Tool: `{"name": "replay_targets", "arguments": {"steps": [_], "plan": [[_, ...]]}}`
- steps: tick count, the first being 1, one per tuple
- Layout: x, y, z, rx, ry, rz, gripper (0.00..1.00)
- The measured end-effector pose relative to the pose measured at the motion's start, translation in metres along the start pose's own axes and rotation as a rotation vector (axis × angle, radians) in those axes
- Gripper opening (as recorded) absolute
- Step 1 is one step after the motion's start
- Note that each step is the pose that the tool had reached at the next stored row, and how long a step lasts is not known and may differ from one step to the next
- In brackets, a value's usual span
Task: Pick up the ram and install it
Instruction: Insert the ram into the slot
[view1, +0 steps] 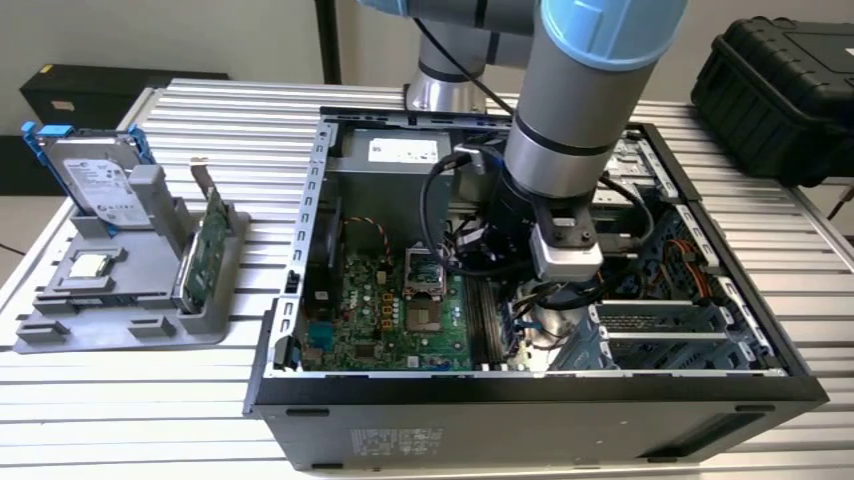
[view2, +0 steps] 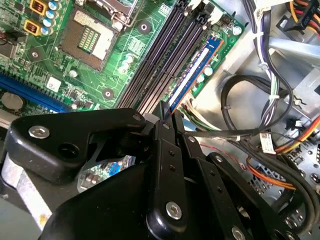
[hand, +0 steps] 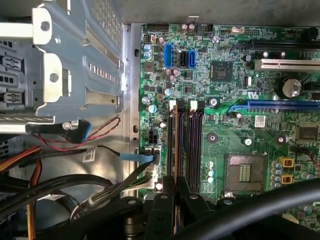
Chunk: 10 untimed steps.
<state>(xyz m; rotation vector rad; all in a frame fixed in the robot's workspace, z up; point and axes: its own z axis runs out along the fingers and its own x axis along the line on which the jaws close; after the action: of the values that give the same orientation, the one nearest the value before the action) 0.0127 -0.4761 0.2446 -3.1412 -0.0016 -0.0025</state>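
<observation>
I've got the gripper (view2: 167, 117) pinched narrow on the ram (view2: 196, 70), blue stick held edge-down above the memory slots of the motherboard (hand: 235, 100). To seat it well I'd keep it square to the slot, push straight down with even pressure, and watch the end latches.

Inside the open computer case (view1: 561, 375), room is tight: cable bundles (view2: 260, 100) and the drive cage (hand: 65, 65) crowd one side of the memory slots (hand: 192, 145), the ram (view2: 192, 75) is still held above the slots, while the motherboard (view1: 387, 320) beyond lies low and open.
</observation>
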Motion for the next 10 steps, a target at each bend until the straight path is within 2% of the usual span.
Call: {"name": "replay_targets", "arguments": {"steps": [3,10], "plan": [[0.0000,-0.0002,0.0039,0.0001,0.0000,0.000,0.00],[0.0000,-0.0004,0.0060,0.0004,0.0001,0.000,0.00]]}}
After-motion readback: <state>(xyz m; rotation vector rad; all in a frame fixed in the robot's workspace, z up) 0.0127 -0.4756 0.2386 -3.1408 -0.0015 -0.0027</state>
